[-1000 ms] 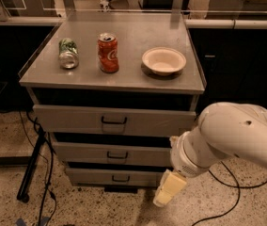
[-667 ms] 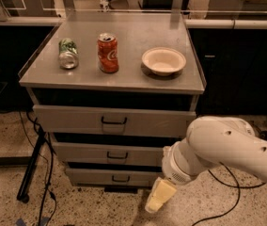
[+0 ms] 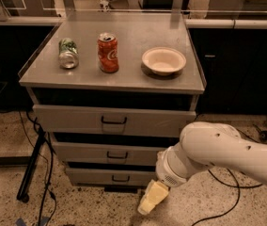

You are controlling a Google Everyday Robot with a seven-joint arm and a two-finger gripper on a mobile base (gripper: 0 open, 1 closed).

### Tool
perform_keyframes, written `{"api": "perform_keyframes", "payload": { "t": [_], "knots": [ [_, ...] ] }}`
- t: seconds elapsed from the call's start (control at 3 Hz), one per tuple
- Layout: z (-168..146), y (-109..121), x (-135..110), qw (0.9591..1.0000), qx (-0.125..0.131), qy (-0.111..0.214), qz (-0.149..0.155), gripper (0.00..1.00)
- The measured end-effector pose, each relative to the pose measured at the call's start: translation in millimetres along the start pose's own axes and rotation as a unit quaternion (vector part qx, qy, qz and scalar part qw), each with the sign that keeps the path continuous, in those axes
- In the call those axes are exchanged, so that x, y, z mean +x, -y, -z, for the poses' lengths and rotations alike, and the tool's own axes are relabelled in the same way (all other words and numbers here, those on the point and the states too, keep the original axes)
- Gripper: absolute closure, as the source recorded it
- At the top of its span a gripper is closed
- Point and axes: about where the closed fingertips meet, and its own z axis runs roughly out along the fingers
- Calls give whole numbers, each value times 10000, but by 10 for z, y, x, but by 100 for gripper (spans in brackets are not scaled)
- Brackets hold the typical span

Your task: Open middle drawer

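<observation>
Over the last second the gripper [image 3: 153, 197] has been carried down and to the left, and the white arm [image 3: 218, 149] has been swung with it across the right end of the cabinet. No contact with any handle has been made by this, so the task is judged to be at the approach stage, with the pull not yet begun. The middle drawer [image 3: 84, 153] is seen fully shut, its front flush between the top drawer [image 3: 67, 119] and the bottom drawer [image 3: 86, 176], and its small black handle [image 3: 117, 155] is left untouched. The gripper is held low, near the floor, in front of the bottom drawer's right end, below and to the right of that handle and apart from it. The fingers are seen as one pale wedge pointing down and left, though the gripper is fully open, and nothing is held. The forearm is angled down from the lower right, with the wrist bent toward the cabinet.
</observation>
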Motion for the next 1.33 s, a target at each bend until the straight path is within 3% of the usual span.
{"api": "perform_keyframes", "payload": {
  "t": [0.33,0.67,1.33],
  "knots": [
    [-265,-69,39,9999,-107,46,7,0],
    [-930,51,-107,9991,-313,277,-102,0],
    [-1088,17,-67,9983,-452,352,-119,0]
  ]
}}
